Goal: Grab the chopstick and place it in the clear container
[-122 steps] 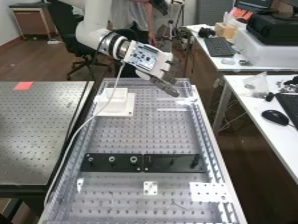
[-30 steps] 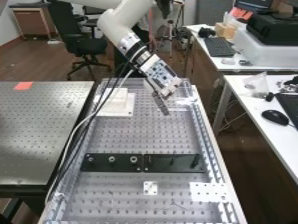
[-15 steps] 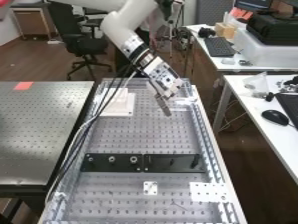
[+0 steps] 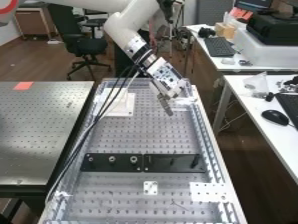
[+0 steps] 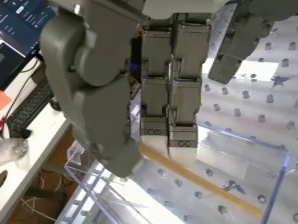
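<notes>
At the far end of the bench, the hand (image 4: 163, 100) points down and toward the bench top. In the wrist view the hand (image 5: 156, 87) has its thumb against the tips of two fingers, pinching the chopstick (image 5: 209, 186) near one end. The light-wood stick slants out from between them, its rear end hidden behind the thumb. Beneath it is the clear container (image 5: 280, 172), whose transparent walls stand on both sides of the stick. The stick's free end overlaps one wall in the picture; whether it touches cannot be told.
A white block on a plate (image 4: 124, 111) stands beside the hand. Dark cables hang from the arm over the bench's left side. Black fixture bars (image 4: 174, 163) cross the bench nearer the camera. A side desk (image 4: 247, 107) holds a mouse (image 4: 275, 117) and a keyboard.
Since the earliest frame the arm has swung and the hand has turned to point more steeply down, slightly nearer the camera. Over the last second it has shifted only a little.
</notes>
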### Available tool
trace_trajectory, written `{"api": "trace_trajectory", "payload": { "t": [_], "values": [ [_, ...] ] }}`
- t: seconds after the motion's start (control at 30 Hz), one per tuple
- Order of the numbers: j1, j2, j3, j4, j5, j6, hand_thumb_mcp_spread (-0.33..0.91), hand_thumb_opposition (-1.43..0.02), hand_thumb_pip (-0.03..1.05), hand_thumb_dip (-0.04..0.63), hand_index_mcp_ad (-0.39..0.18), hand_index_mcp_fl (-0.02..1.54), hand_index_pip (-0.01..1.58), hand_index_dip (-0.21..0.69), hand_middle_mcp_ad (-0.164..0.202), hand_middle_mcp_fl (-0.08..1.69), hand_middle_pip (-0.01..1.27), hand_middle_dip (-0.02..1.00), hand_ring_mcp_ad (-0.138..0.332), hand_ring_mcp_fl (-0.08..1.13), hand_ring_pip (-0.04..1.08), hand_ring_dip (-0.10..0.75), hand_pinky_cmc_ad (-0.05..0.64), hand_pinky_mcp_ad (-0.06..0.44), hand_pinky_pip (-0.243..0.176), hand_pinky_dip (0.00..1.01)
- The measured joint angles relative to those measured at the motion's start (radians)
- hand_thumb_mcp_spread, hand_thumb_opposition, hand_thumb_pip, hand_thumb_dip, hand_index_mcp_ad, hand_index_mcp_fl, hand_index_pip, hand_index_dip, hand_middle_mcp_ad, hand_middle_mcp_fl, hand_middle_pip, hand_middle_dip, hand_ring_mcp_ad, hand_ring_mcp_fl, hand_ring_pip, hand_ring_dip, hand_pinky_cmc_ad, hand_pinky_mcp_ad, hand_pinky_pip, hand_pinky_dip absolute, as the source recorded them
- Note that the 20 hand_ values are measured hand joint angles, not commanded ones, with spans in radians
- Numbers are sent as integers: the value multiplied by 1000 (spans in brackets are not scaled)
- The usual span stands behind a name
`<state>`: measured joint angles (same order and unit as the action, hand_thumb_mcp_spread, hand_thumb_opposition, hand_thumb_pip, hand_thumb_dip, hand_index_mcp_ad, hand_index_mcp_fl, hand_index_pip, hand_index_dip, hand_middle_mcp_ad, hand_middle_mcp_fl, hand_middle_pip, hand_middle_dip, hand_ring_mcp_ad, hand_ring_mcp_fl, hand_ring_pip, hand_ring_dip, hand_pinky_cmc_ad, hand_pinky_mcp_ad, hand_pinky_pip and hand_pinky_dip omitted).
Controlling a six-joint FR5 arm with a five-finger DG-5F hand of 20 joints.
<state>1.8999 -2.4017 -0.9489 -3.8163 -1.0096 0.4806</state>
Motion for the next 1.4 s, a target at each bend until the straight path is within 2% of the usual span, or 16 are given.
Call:
{"api": "trace_trajectory", "payload": {
  "t": [0.1, 0.13, 0.27, 0.37, 0.53, 0.67, 0.7, 0.73, 0.77, 0.83, 0.87, 0.93, 1.13, 1.2, 1.3, 1.4],
  "values": [
    [0, -2, 8, 1, -17, -13, 515, -942, 595, 321, -188, 782, 567, 291, -24, 913, 429, 702, -87, 1009, 168, 510, 367, 230, 99, 300],
    [-1, -2, 10, 2, -23, -17, 503, -927, 592, 325, -187, 759, 569, 290, -24, 915, 426, 696, -86, 1005, 173, 497, 365, 232, 80, 321],
    [-1, -4, 16, 1, -29, -22, 457, -869, 607, 321, -169, 632, 522, 246, -24, 813, 429, 679, -84, 958, 175, 494, 367, 234, 65, 384],
    [-1, -5, 16, 1, -29, -23, 456, -867, 623, 325, -168, 632, 522, 250, -28, 806, 438, 661, -87, 958, 173, 482, 365, 230, 21, 414],
    [-1, 1, 7, 11, -30, -23, 456, -852, 648, 321, -157, 567, 496, 243, -35, 770, 421, 661, -82, 925, 169, 480, 365, 230, 2, 443],
    [-6, 51, -36, 49, -24, -39, 452, -834, 648, 323, -152, 559, 464, 243, -30, 716, 403, 654, -84, 712, 171, 489, 367, 234, 5, 463],
    [-7, 61, -44, 57, -22, -42, 456, -822, 646, 323, -145, 552, 456, 243, -24, 712, 400, 654, -63, 632, 152, 485, 367, 229, -9, 457],
    [-9, 85, -63, 72, -16, -49, 445, -819, 646, 325, -138, 539, 428, 243, -21, 709, 400, 651, 5, 485, 93, 464, 367, 234, -12, 457],
    [-10, 105, -77, 84, -10, -54, 443, -819, 646, 325, -138, 527, 410, 243, -23, 710, 396, 648, 54, 496, 79, 463, 367, 232, -10, 478],
    [-12, 142, -100, 104, 2, -63, 443, -819, 637, 325, -138, 538, 379, 243, -19, 714, 400, 646, 99, 595, 117, 469, 367, 232, -28, 490],
    [-13, 166, -119, 117, 10, -67, 443, -817, 634, 325, -138, 538, 370, 243, -19, 696, 391, 648, 101, 579, 115, 475, 367, 227, -30, 487],
    [-15, 203, -146, 136, 20, -70, 443, -822, 632, 325, -138, 543, 351, 243, -19, 677, 380, 648, 103, 429, 120, 464, 367, 232, -31, 506],
    [-11, 318, -239, 211, 63, -94, 445, -806, 595, 325, -136, 543, 307, 248, -19, 686, 372, 630, 101, 506, 126, 463, 367, 232, -42, 510],
    [-6, 350, -271, 247, 85, -117, 445, -806, 583, 321, -136, 539, 284, 248, -19, 691, 354, 632, 101, 506, 126, 463, 367, 232, -45, 511],
    [4, 399, -327, 333, 126, -199, 443, -801, 518, 305, -136, 538, 230, 260, -19, 684, 286, 630, 101, 506, 126, 463, 377, 232, -42, 513],
    [13, 454, -396, 458, 157, -310, 426, -791, 497, 290, -131, 538, 166, 274, -19, 639, 222, 630, 101, 483, 124, 463, 374, 230, -49, 510]
  ]
}}
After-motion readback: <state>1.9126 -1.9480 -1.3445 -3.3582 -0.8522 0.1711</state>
